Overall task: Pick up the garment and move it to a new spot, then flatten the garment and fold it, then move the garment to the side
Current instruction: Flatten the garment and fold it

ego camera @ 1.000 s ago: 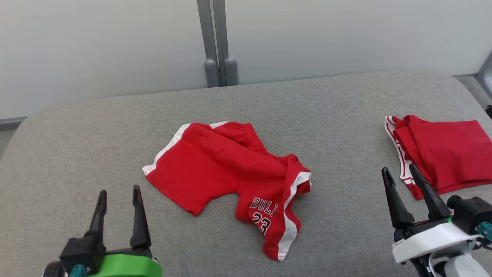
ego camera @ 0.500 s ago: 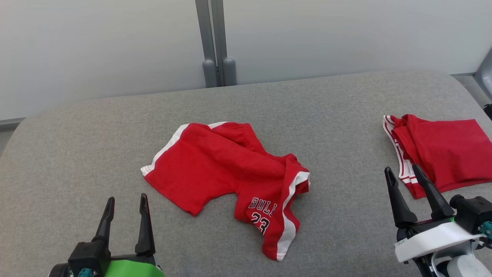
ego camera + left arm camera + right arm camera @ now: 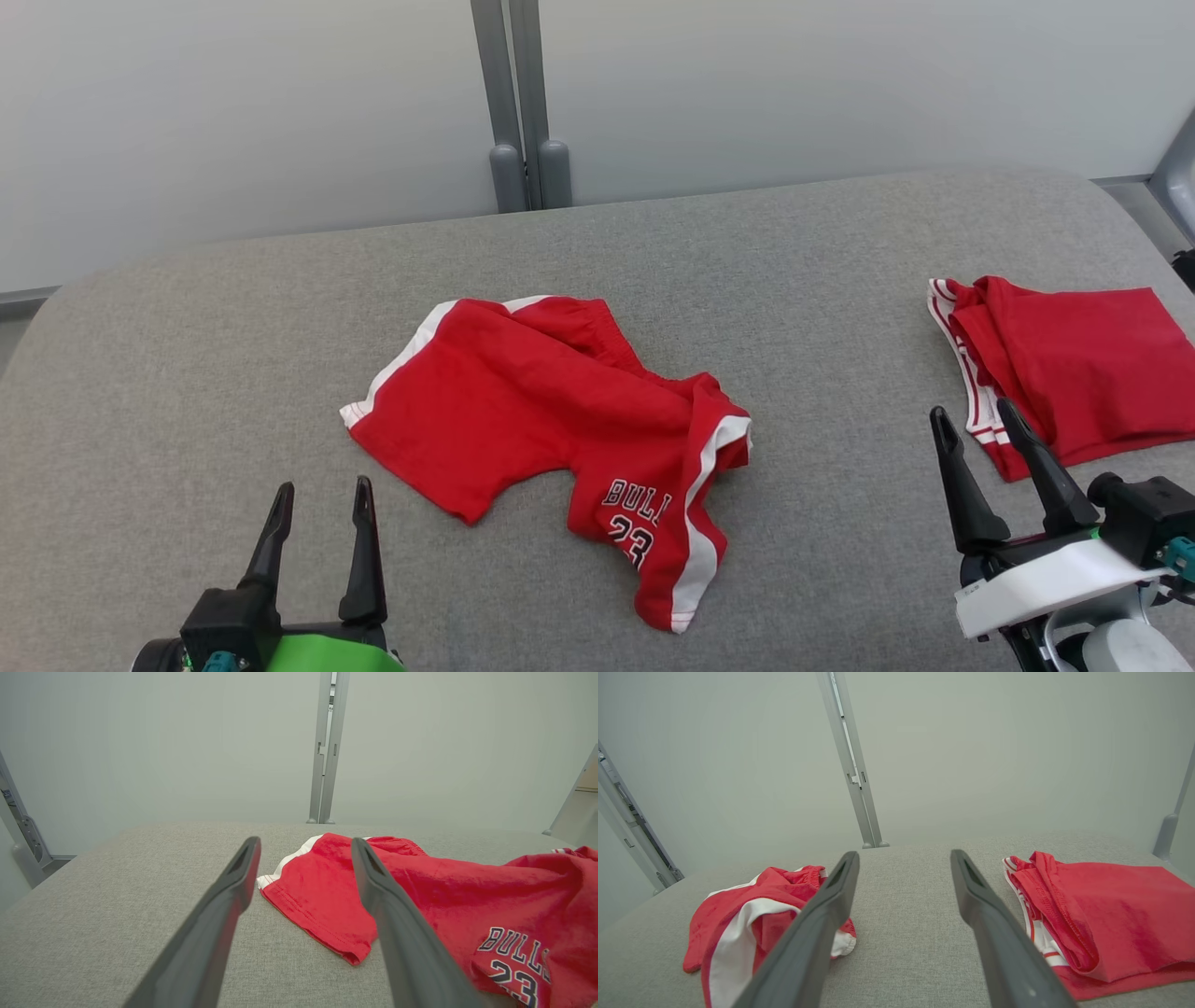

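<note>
Lying crumpled at the middle of the grey desk in the head view, the red garment is ahead and to the right of the left claw, apart from it. The right claw stands well to its right, just beside a folded red garment. Both claws gape wide, empty.

Left wrist view: the garment's hem lies beyond the fingers, untouched.

Right wrist view: garment left of the fingers, folded piece right.

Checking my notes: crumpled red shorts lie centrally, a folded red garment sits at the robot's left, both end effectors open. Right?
No: the folded red garment sits at the robot's right, near the right end effector, as the head view shows. Rest holds.
</note>
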Tool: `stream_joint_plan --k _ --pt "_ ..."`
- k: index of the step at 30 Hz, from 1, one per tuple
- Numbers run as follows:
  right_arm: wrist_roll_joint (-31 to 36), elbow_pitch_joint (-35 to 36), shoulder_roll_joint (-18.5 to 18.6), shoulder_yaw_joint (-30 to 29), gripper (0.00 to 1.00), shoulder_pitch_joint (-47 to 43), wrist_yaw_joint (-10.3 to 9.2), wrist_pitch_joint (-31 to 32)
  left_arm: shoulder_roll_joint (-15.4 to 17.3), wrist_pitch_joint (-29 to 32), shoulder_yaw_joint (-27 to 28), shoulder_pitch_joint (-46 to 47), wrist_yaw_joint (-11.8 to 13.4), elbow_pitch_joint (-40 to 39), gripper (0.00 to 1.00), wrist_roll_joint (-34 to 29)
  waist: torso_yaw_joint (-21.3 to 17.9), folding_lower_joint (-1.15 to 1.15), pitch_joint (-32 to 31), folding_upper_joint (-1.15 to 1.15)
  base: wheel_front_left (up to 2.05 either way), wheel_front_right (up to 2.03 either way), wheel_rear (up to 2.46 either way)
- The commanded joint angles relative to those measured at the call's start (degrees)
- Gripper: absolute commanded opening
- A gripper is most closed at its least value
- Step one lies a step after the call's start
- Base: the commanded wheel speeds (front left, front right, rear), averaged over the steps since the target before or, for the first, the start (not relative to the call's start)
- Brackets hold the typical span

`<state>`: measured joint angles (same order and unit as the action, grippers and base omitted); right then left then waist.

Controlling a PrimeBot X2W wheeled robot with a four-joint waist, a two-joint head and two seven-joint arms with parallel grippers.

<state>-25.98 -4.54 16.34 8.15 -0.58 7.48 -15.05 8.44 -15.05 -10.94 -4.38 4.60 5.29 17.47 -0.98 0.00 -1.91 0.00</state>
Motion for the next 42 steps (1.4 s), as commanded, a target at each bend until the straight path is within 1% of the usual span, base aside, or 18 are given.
stream_joint_plan --k 1,7,17,22,25,29,33,36,42 --pt "0.2 -0.2 0.1 0.1 1.00 0.4 0.03 -0.1 0.0 -0.1 0.2 -0.8 -0.4 0.4 1.00 -0.4 0.1 0.00 0.0 0.00 0.00 0.00 0.00" --pt "0.1 -0.3 0.3 0.3 1.00 0.5 0.03 -0.1 -0.6 -0.1 0.0 -0.1 -1.5 1.6 1.00 -0.8 0.3 0.00 0.1 0.00 0.00 0.00 0.00" --pt "-0.2 -0.7 0.6 0.3 1.00 0.5 0.03 -0.1 -1.0 -0.1 0.4 0.5 -2.1 2.4 1.00 -1.2 0.4 0.00 0.2 0.00 0.00 0.00 0.00" --pt "-0.4 -1.4 0.9 0.0 1.00 0.8 0.03 -0.1 -1.4 -0.1 -0.1 1.1 -2.6 2.7 1.00 -1.2 1.5 0.00 0.6 0.00 0.00 0.00 0.00" --pt "-0.9 -3.4 1.1 0.4 1.00 1.8 0.03 0.4 -1.6 -0.1 -0.4 1.6 -3.0 3.0 1.00 -1.1 2.4 0.00 1.0 0.00 0.00 0.00 0.00" --pt "-2.8 -8.9 1.7 2.9 1.00 4.8 0.02 5.8 -1.9 -0.1 -0.9 2.3 -3.5 3.4 1.00 -1.3 4.6 0.00 1.6 0.00 0.00 0.00 0.00" --pt "-5.1 -14.3 2.8 5.6 1.00 9.5 0.03 11.9 -2.1 -0.1 -1.4 3.3 -3.8 3.8 1.00 -1.5 7.8 0.00 3.0 0.00 0.00 0.00 0.00" --pt "-8.0 -17.8 3.8 8.2 1.00 13.2 0.03 17.1 -2.2 -0.1 -1.5 4.0 -3.9 3.9 1.00 -1.8 10.3 0.00 4.4 0.00 0.00 0.00 0.00" --pt "-12.9 -24.6 5.0 11.9 1.00 19.4 0.03 24.8 -2.6 -0.1 -1.8 5.8 -4.0 3.9 1.00 -2.1 14.9 0.00 6.8 0.00 0.00 0.00 0.00"
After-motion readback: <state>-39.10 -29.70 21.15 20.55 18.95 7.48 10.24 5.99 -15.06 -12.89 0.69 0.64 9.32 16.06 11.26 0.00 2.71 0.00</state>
